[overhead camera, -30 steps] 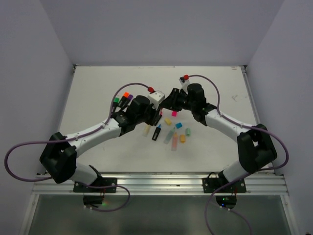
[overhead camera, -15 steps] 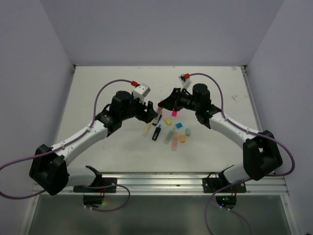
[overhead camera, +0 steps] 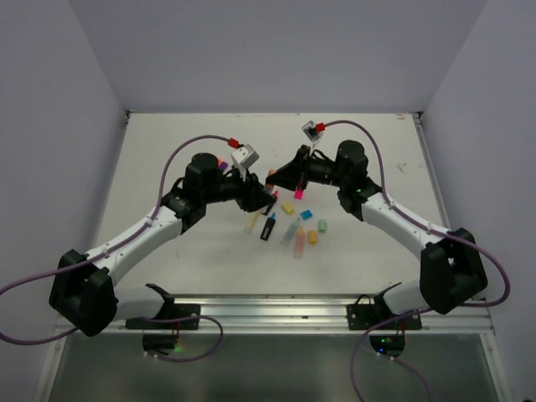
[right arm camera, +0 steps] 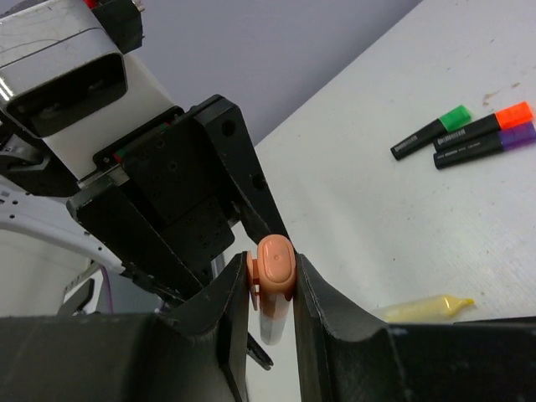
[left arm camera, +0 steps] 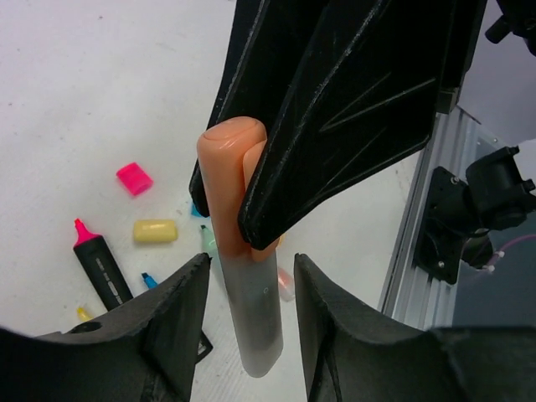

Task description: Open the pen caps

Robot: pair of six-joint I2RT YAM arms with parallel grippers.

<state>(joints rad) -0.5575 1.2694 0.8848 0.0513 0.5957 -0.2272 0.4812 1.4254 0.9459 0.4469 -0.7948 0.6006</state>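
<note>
My right gripper [right arm camera: 272,280] is shut on the peach cap [right arm camera: 274,266] of a pastel pen and holds it in the air over the table's middle [overhead camera: 275,180]. The pen's translucent body [left arm camera: 255,318] hangs between the fingers of my left gripper [left arm camera: 251,285], which is open, with a gap on each side. The two grippers meet tip to tip in the top view, the left one [overhead camera: 261,194] just below the right. Loose on the table lie a pink cap [left arm camera: 134,178], a yellow cap [left arm camera: 156,231] and an uncapped black pen with a pink tip [left arm camera: 99,264].
Three capped black pens with green [right arm camera: 431,132], orange [right arm camera: 486,124] and purple [right arm camera: 486,146] ends lie at the back left. A yellow pen [overhead camera: 251,221], a blue-tipped black pen [overhead camera: 268,227], pastel pens [overhead camera: 290,232] and several small caps [overhead camera: 312,238] lie under the grippers.
The left arm has swung its elbow out to the left and brought its open fingers around the pen held by the right gripper. The right gripper has shifted slightly.
</note>
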